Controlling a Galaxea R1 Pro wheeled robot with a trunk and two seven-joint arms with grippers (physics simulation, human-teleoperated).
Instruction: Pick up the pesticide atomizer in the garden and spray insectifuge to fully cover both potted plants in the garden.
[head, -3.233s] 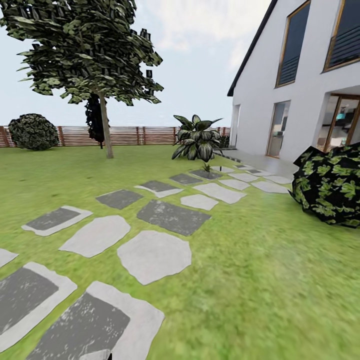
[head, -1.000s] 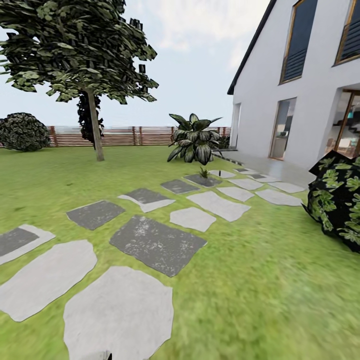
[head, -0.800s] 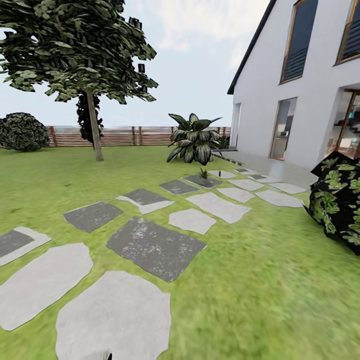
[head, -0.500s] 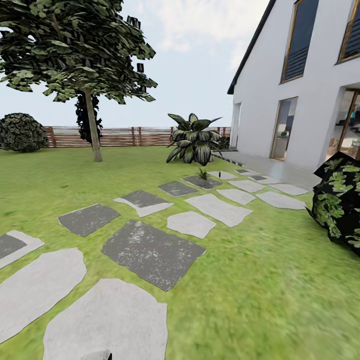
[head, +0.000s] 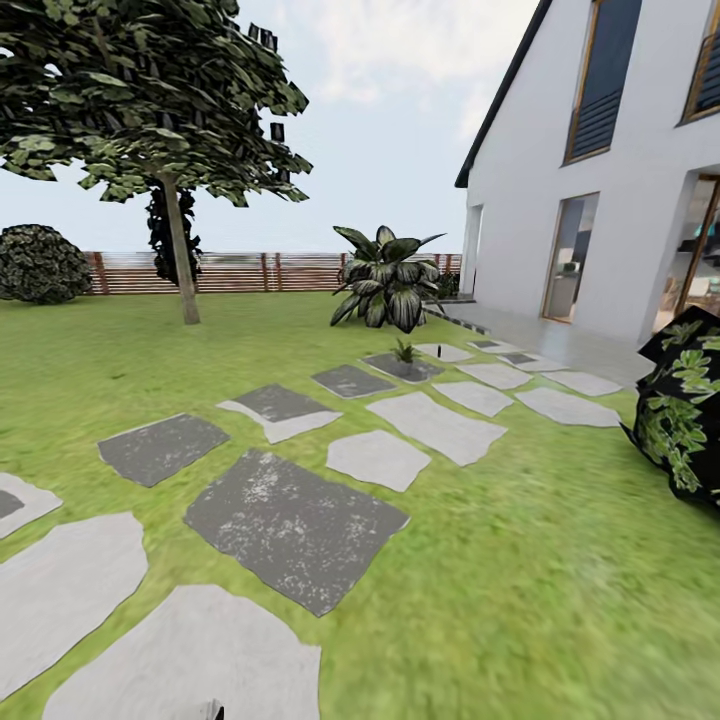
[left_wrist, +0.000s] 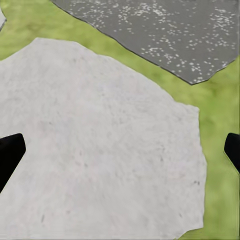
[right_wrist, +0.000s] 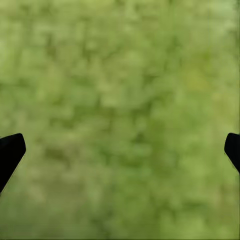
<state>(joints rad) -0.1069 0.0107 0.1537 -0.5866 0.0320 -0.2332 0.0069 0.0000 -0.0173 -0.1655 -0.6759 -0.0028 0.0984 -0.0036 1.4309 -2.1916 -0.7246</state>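
Observation:
One small potted plant (head: 404, 351), a low rosette of pointed green leaves, sits far ahead on a dark stone slab (head: 400, 366) in the garden. A tiny dark upright thing (head: 438, 352) stands just right of it, too small to identify, so I cannot tell whether it is the pesticide atomizer. My left gripper (left_wrist: 120, 155) is open and empty above a pale stone slab (left_wrist: 100, 150). Over plain grass (right_wrist: 120, 100), my right gripper (right_wrist: 120, 155) is also open and empty.
Grey and pale stepping slabs (head: 290, 525) cross the lawn toward a white house (head: 600, 200). A large striped-leaf plant (head: 385, 280) stands behind the small one. A dark bush (head: 685, 410) is close on the right; a tree (head: 175, 250) and brown fence (head: 260, 272) lie beyond.
The whole view has shifted as I roll forward: the slabs slide down and left, the right bush moves toward the frame edge, and the small plant is slightly nearer.

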